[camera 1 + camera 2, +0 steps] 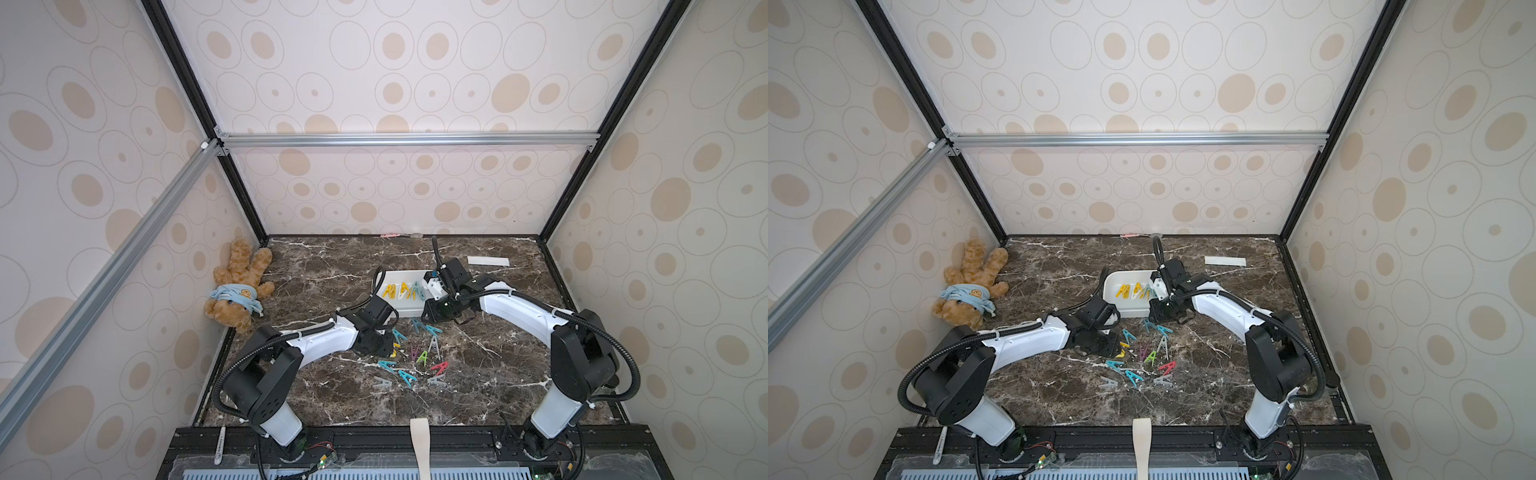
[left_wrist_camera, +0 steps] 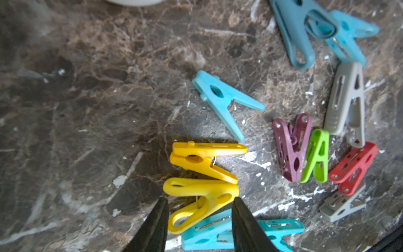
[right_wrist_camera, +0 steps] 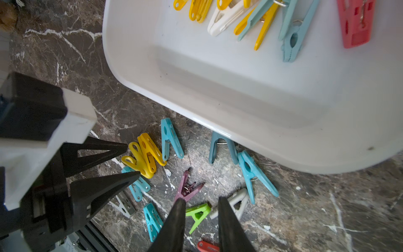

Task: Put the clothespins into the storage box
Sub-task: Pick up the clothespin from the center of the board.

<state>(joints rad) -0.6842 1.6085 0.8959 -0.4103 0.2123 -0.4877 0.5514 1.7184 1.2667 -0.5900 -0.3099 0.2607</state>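
Note:
The white storage box (image 1: 409,311) (image 3: 229,91) stands mid-table and holds several clothespins (image 1: 402,291) (image 3: 239,17), yellow, white, teal and red. Several more clothespins (image 1: 415,353) (image 1: 1144,353) lie loose on the marble just in front of it. My left gripper (image 2: 200,199) (image 1: 390,349) is low at the left of this pile, open, its fingers (image 2: 159,220) straddling a yellow clothespin (image 2: 202,196) that lies on a teal one (image 2: 209,235). My right gripper (image 3: 201,198) (image 1: 428,318) hangs open and empty by the box's near right corner, above a green clothespin (image 3: 199,212).
A teddy bear (image 1: 239,291) lies at the table's left edge. A flat white paper strip (image 1: 488,261) sits at the back right. A beige strap (image 1: 419,440) hangs over the front edge. In the right wrist view the left gripper (image 3: 133,160) is close by.

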